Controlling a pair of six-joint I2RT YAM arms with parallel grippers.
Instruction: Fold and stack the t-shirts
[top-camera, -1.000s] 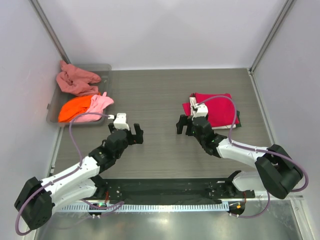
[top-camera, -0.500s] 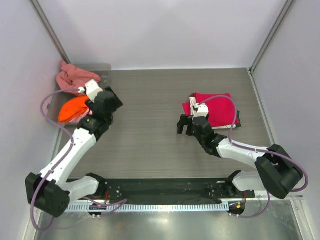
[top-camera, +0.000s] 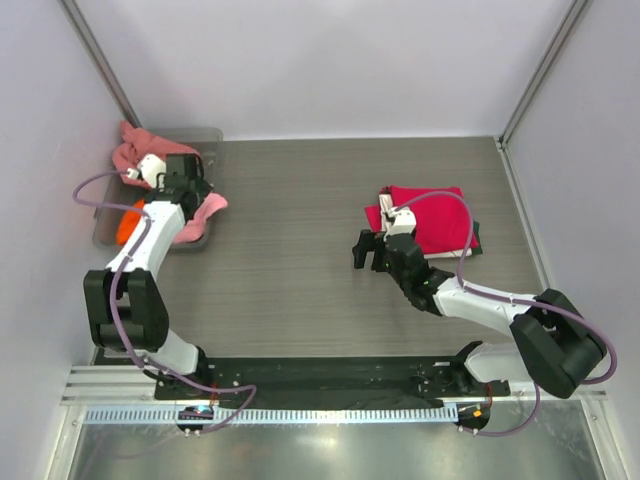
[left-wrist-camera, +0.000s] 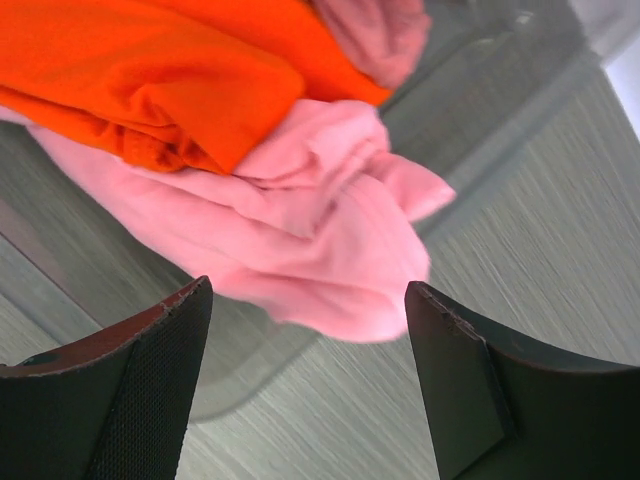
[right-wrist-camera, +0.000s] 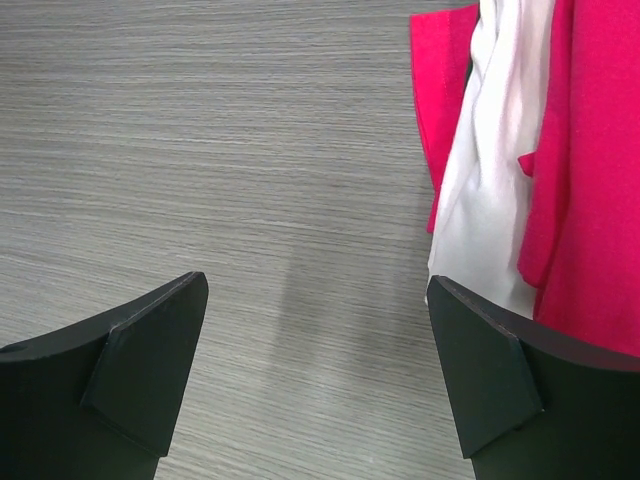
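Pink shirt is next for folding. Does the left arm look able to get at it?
Probably yes: the left gripper hangs open right over the light pink shirt, nothing between them; the orange shirt overlaps only one edge.

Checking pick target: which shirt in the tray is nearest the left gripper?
The light pink t-shirt: it spills over the tray rim, framed by the open left gripper. The orange t-shirt lies behind it, the dusty rose t-shirt farther off.

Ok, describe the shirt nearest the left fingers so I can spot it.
Find the grey tray at the table's left edge. It is the light pink shirt spilling over the tray's right rim, paler than the orange shirt and dusty rose shirt beside it.
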